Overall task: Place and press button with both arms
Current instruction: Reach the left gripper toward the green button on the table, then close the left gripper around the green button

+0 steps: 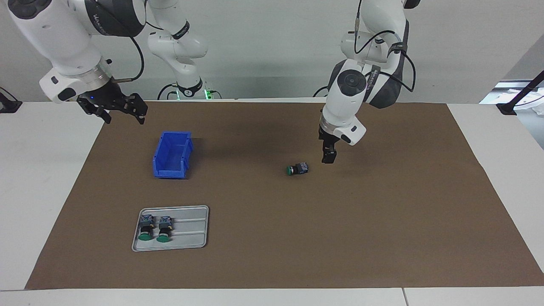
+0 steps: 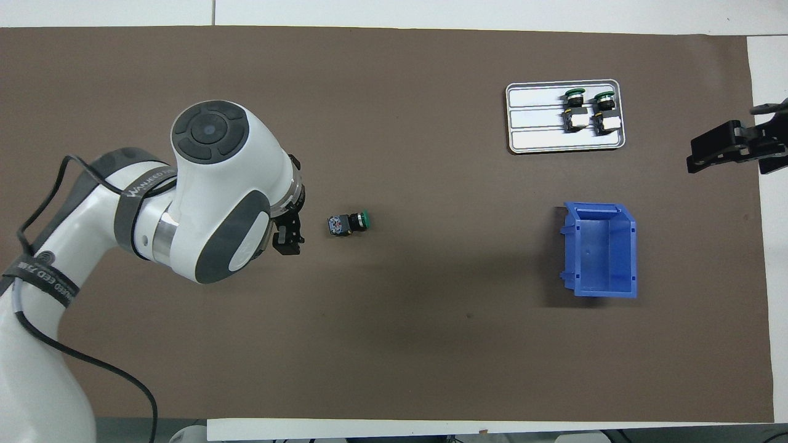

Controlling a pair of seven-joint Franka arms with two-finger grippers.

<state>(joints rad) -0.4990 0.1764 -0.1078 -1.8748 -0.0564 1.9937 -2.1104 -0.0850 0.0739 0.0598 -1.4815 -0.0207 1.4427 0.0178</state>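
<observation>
A blue bin (image 1: pixel 171 154) (image 2: pixel 604 250) is seen open-topped on the brown mat (image 1: pixel 272 238) (image 2: pixel 394 344) — a grey ridged tray (image 1: pixel 191 229) (image 2: pixel 535 120) lies farther from the robots.

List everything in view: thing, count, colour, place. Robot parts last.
button: one, green cap, lying on its side on the mat mid-table, beside the left gripper.
buttons on tray: two, green caps, side by side.
tray: one, grey, farther from the robots than the bin.
bin: one, blue, toward the right arm's end.
mat: one, brown, covering the table.
left gripper: black, open, low over the mat.
right gripper: black, open, waiting raised over the mat's edge.
</observation>
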